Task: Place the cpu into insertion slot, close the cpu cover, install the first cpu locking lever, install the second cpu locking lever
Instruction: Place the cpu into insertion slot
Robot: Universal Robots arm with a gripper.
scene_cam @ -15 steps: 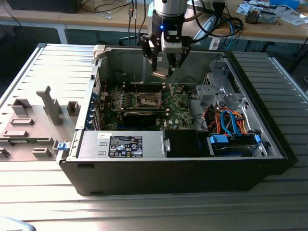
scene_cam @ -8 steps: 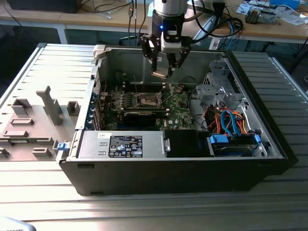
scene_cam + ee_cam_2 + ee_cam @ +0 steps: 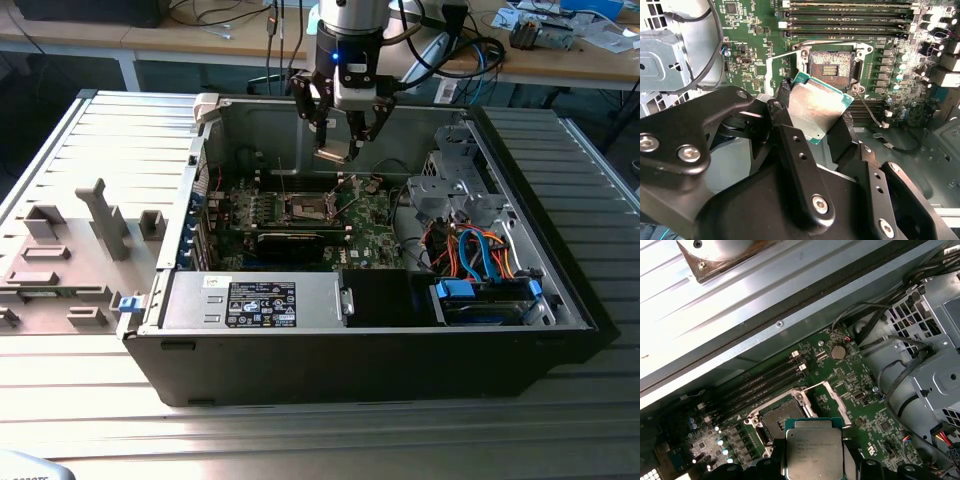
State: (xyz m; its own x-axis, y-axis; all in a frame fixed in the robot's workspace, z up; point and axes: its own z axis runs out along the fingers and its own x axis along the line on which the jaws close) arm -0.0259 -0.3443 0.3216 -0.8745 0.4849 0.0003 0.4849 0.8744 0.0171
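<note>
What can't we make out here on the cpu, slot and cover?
- cpu underside: faces away from both wrist views; the gripper covers two of its edges.
- One cpu edge, first wrist view: cut off by the picture edge.
- insertion slot: one side hidden behind the cpu in the first wrist view; pins too small in the exterior view.
- cpu cover: partly behind the gripper and cpu in the second wrist view.
</note>
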